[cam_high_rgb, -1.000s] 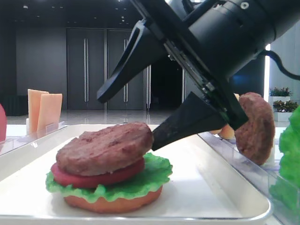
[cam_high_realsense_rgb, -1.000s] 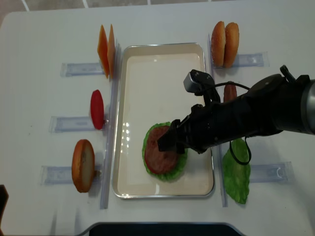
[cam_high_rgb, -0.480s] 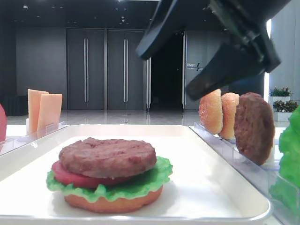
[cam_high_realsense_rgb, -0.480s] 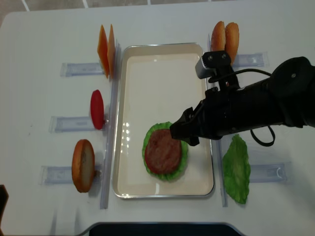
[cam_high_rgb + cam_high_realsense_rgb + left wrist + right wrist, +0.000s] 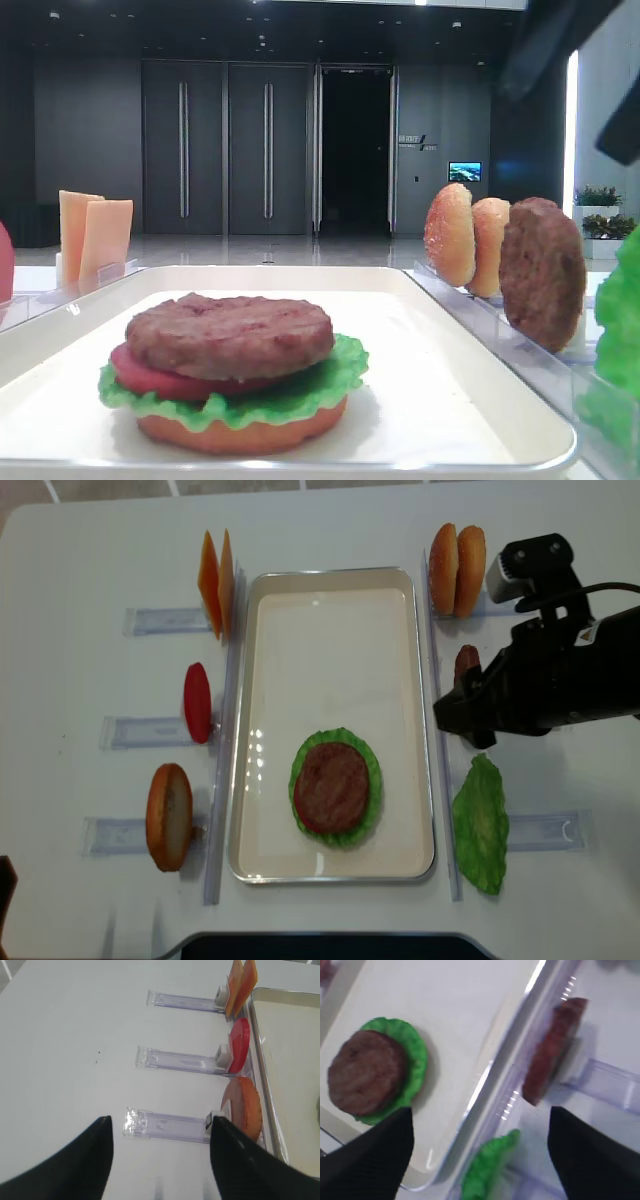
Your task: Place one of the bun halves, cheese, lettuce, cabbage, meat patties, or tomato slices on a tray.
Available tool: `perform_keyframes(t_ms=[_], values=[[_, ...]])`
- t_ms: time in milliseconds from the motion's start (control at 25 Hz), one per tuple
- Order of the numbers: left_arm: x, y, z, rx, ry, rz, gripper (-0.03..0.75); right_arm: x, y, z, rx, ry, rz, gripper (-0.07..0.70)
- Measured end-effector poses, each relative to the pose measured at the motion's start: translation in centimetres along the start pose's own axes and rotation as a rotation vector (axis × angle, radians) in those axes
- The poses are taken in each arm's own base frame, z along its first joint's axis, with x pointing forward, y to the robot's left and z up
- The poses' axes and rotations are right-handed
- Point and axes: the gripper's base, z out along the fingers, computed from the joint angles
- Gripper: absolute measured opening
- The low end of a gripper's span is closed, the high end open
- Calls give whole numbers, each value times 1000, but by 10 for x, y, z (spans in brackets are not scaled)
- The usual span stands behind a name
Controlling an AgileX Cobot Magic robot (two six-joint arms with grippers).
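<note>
Stack sits in the near half of the tray (image 5: 330,660), a little right of centre: bun half (image 5: 240,432) at the bottom, lettuce (image 5: 330,378), tomato slice (image 5: 150,378), patty (image 5: 332,786) on top. Patty lies flat and slightly off-centre on the tomato, nothing touching it.

Right gripper (image 5: 455,718) is off the tray, over the surface (image 5: 80,580) just past the tray's right rim, beside the spare patty (image 5: 466,662) standing on edge in its rack (image 5: 615,1085). Right fingers (image 5: 375,1155) are spread wide and hold nothing; wrist view shows both dark tips at the frame bottom with the stacked patty to the left and the racked one up right.

Left gripper (image 5: 160,1160): fingers wide apart, empty, off at the table's near left edge, well clear of the tray.

Rest of the layout, overhead:
- cheese slices (image 5: 216,580) upright, left of the tray's far corner
- spare tomato (image 5: 197,702) on edge, left of tray
- spare bun (image 5: 168,816) on edge, left near corner
- two buns (image 5: 456,568) on edge, right far corner
- loose lettuce leaf (image 5: 481,825) lying right of the tray, near end
</note>
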Motion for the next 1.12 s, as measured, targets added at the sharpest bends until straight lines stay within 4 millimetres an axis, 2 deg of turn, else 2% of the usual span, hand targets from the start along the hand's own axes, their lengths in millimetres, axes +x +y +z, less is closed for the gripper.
perform_keyframes(t_ms=[400,640,880,1120], values=[[0,0,0,0,0,0,471,21,-67,-48,308,96,134,555],[0,0,0,0,0,0,471,34,-96,-66,445,125,275,555],[0,0,0,0,0,0,471,46,-99,-77,503,196,388,555],[0,0,0,0,0,0,471,75,-76,-93,520,191,405,555]])
